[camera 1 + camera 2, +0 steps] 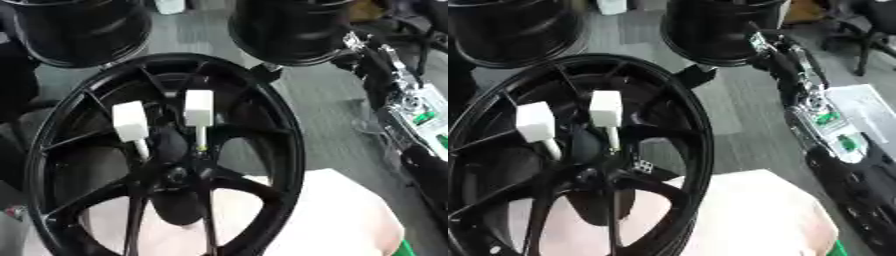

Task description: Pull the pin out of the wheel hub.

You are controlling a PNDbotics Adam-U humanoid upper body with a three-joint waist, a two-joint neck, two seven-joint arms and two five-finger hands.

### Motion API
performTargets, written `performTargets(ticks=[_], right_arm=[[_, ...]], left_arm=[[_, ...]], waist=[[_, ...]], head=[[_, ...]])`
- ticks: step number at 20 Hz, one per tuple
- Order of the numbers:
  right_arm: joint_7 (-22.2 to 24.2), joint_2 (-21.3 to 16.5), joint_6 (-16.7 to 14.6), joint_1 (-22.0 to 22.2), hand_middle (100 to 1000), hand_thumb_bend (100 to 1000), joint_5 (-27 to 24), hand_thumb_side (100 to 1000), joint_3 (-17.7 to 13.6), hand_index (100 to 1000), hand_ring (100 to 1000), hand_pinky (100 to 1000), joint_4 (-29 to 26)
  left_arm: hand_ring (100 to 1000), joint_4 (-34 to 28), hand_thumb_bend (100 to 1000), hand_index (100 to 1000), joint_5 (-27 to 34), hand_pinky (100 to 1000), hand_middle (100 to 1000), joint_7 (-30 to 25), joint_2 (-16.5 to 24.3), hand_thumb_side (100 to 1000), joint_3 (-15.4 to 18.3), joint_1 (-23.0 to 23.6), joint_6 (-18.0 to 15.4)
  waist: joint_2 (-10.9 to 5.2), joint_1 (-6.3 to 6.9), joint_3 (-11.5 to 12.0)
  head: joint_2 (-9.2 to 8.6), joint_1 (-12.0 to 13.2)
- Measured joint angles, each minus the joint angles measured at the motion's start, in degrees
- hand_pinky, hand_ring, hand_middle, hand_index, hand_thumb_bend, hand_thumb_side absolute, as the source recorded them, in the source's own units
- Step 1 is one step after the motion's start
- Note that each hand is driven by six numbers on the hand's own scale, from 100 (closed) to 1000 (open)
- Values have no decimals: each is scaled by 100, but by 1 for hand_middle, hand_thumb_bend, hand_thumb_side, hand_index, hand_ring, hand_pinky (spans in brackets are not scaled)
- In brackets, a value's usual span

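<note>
Two white-headed pins (199,117) stand in the wheel hub (179,172), well left of our right arm (815,117); we cannot tell its hand's state.

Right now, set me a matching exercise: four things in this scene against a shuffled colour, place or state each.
Things:
1 wheel hub
2 left pin
3 right pin
4 robot arm

Descriptions:
A white head, tilted
B black, spoked
C right edge, green parts showing
D white head, upright

Pairs: 1-B, 2-A, 3-D, 4-C
</note>
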Motion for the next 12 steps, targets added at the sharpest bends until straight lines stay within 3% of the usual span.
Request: performTargets(ticks=[3,4,5,10,12], right_arm=[[-39,-45,-1,54,646,419,-13,517,-23,788,600,790,-21],[-49,-55,-2,69,646,424,-14,504,-31,788,600,789,-29],[-55,-67,-4,82,646,424,-15,504,-33,788,600,789,-30],[-77,-81,7,88,646,421,-41,504,-34,788,600,789,-32],[-81,-81,11,86,646,421,-51,504,-34,788,600,789,-33]], left_arm=[[881,167,849,934,262,930,844,190,74,538,199,460,-29],[880,167,929,936,325,929,843,275,108,662,280,620,-27],[879,155,951,936,375,928,842,363,137,694,367,778,-17],[874,-171,899,936,549,922,837,852,212,693,777,1563,95],[856,-304,825,931,636,904,823,1058,230,670,882,1716,149]], waist=[[1,-3,-11],[1,-3,-23],[1,-4,-38],[0,-6,-91],[0,-11,-96]], head=[[2,44],[4,74],[5,102],[7,227],[7,248]])
